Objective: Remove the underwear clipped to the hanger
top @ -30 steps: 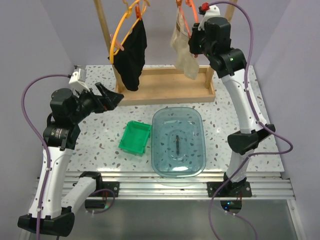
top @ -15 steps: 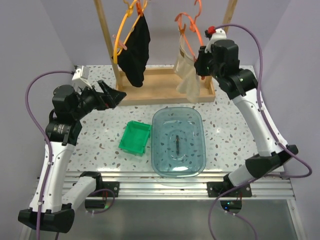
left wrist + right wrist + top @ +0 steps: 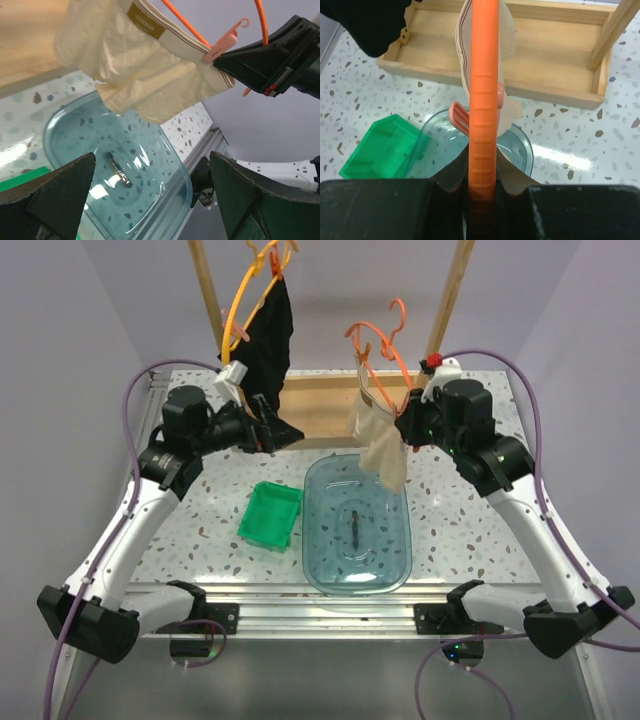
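Observation:
The pale beige underwear [image 3: 383, 445] hangs clipped to an orange hanger [image 3: 385, 350] above the far end of the blue tub [image 3: 310, 540]. My right gripper [image 3: 405, 425] is shut on that hanger's bar [image 3: 483, 100], just behind a pink clip [image 3: 460, 117]. My left gripper [image 3: 288, 430] stands open to the left of the beige cloth [image 3: 150, 75], nothing between its fingers [image 3: 250, 200]. A pink clip [image 3: 222, 42] pins the waistband beside the right gripper. The black underwear [image 3: 268, 335] hangs from a yellow hanger [image 3: 235, 310] on the rack, behind the left gripper.
A small dark clip [image 3: 355, 525] lies in the blue tub. A green tray [image 3: 270, 515] sits left of the tub. The wooden rack's base [image 3: 320, 405] and two posts [image 3: 450, 290] stand at the back.
My right arm has carried the orange hanger with the beige underwear down from the rack and forward over the tub. My left arm has swung right towards it, still open.

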Controlling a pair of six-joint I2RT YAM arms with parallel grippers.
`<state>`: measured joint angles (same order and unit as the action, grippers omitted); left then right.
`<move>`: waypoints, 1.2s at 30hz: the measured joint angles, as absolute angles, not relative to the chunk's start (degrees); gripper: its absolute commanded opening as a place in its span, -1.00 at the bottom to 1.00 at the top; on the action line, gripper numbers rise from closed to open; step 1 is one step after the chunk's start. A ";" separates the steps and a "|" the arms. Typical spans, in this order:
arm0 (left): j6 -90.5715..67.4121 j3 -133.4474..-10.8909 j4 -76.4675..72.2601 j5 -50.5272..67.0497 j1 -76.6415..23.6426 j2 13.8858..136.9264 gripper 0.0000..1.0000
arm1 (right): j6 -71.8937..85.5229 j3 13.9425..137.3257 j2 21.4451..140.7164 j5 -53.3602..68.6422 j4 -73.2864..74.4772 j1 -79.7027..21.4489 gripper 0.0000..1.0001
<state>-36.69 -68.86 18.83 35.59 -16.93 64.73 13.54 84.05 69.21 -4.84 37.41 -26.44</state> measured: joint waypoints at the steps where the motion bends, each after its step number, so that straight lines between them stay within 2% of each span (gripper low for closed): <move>1: -36.88 -69.23 18.63 35.48 -18.52 65.78 1.00 | 13.56 82.81 68.12 -4.51 37.54 -26.59 -1.00; 8: -38.98 -72.93 17.15 31.03 -29.19 71.13 1.00 | 14.35 74.00 60.27 0.01 37.56 -26.63 -1.00; 17: -39.22 -82.24 16.75 22.55 -39.29 79.46 1.00 | 15.44 70.78 56.93 6.74 40.42 -26.74 -1.00; 26: -41.85 -89.01 20.21 13.34 -44.99 87.68 0.93 | 15.03 70.78 54.94 6.76 43.31 -26.74 -1.00; 36: -45.45 -97.12 22.72 8.45 -48.73 96.23 0.87 | 13.65 70.81 54.94 3.14 45.56 -26.74 -1.00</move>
